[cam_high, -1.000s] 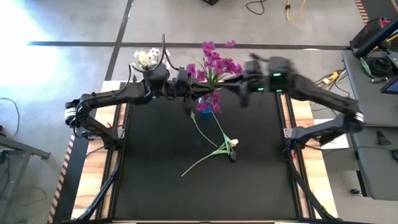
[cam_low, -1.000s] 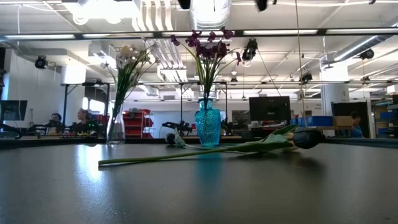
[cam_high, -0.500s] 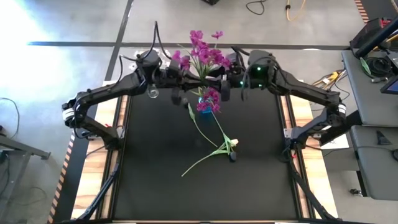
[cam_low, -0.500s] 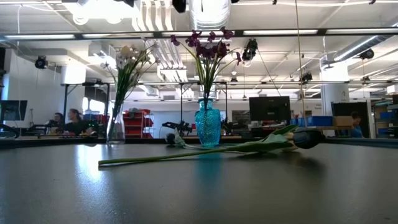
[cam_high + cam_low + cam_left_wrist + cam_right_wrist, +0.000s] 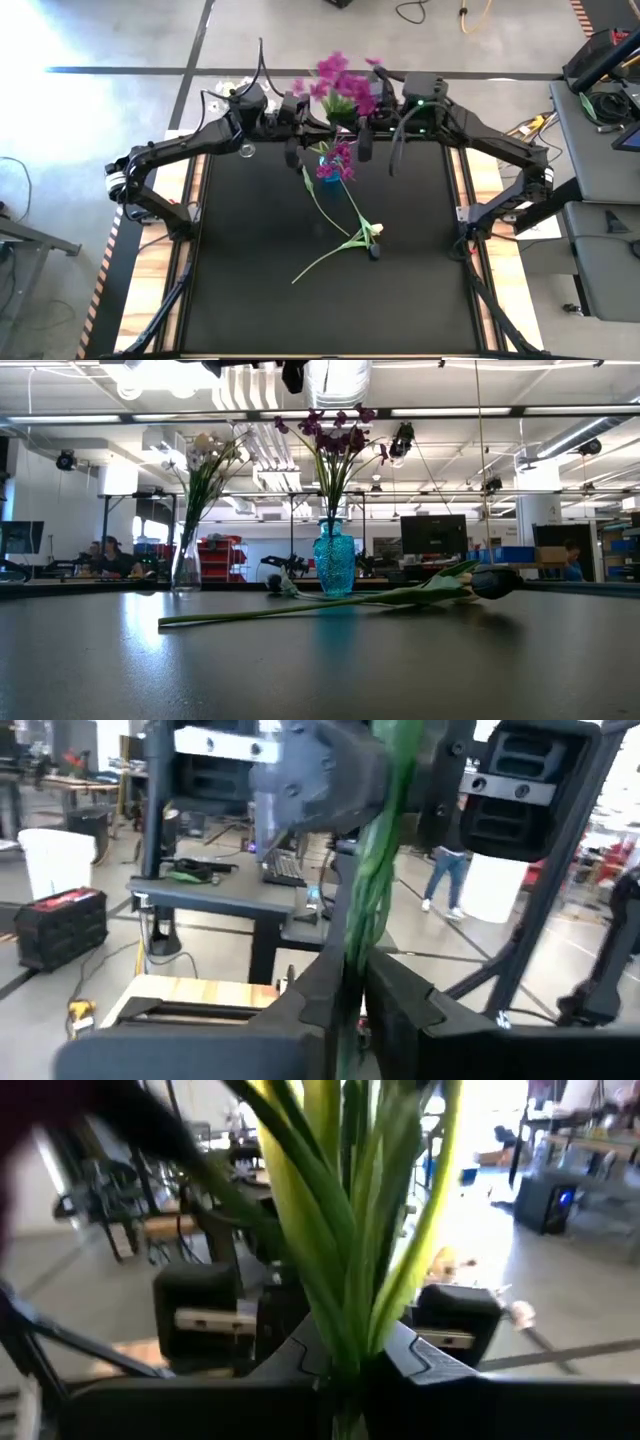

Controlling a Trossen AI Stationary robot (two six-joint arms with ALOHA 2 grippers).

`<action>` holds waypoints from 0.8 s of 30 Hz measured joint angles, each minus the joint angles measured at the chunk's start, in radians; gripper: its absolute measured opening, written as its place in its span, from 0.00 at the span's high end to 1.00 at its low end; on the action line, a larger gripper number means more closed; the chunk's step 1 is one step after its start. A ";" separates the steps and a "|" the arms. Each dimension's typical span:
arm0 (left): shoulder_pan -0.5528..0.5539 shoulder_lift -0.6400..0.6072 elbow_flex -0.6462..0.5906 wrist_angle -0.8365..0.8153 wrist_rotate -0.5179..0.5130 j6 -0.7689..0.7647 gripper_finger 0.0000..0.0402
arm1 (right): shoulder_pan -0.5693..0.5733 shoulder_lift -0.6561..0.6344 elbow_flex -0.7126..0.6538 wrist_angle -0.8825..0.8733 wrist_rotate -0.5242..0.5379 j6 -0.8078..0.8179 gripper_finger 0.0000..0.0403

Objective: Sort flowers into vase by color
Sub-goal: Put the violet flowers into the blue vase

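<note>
A bunch of magenta-purple flowers [image 5: 345, 88] is held in the air over the table's far edge, between my left gripper [image 5: 312, 128] and my right gripper [image 5: 352, 128], both shut on its green stems. Below it stands a blue vase [image 5: 335, 560] that holds more magenta sprays [image 5: 335, 435]. A clear vase [image 5: 187, 565] to its left holds white flowers [image 5: 210, 455]. Three tulips [image 5: 350, 235], one cream bud [image 5: 376, 230] and two dark buds [image 5: 373, 252], lie flat on the black mat. Both grippers are above the top of the low view. My left gripper pinches the bunch's green stems [image 5: 352, 960] between its two fingers, which come level from the table's left and lie across the stems. The stems stand upright; their lower ends do not show. My right gripper pinches the same bundle of stems and leaves [image 5: 345, 1335] between its two fingers, level from the table's right and across the stems. The stems rise upright out of the hold and fan out above it.
The black mat [image 5: 250, 280] has free room at the near side and on the left. Wooden strips [image 5: 160, 270] edge the table on both sides. The room behind holds desks, monitors and seated people [image 5: 105, 555].
My right gripper has moved toward the table's left and up, coming close beside my left gripper at the bunch. The magenta flower heads have swung toward the left and back again. The vases and the tulips on the mat have not moved.
</note>
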 joint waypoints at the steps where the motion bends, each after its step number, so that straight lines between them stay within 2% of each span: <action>1: 0.000 0.000 0.001 -0.010 -0.016 -0.002 0.92 | -0.006 -0.012 0.000 -0.012 -0.002 -0.024 0.96; 5: 0.003 0.000 -0.007 -0.040 -0.064 -0.006 0.81 | -0.055 -0.066 0.003 -0.015 -0.010 -0.048 0.97; 13: 0.029 -0.069 -0.079 -0.034 -0.056 0.098 0.66 | -0.200 -0.126 -0.034 -0.045 0.046 -0.103 0.98; 18: 0.060 -0.194 -0.215 -0.008 -0.090 0.116 0.65 | -0.318 -0.120 -0.158 0.045 -0.096 -0.096 0.98; 24: 0.089 -0.371 -0.380 0.001 -0.204 0.111 0.67 | -0.383 -0.060 -0.373 0.380 -0.250 -0.029 0.98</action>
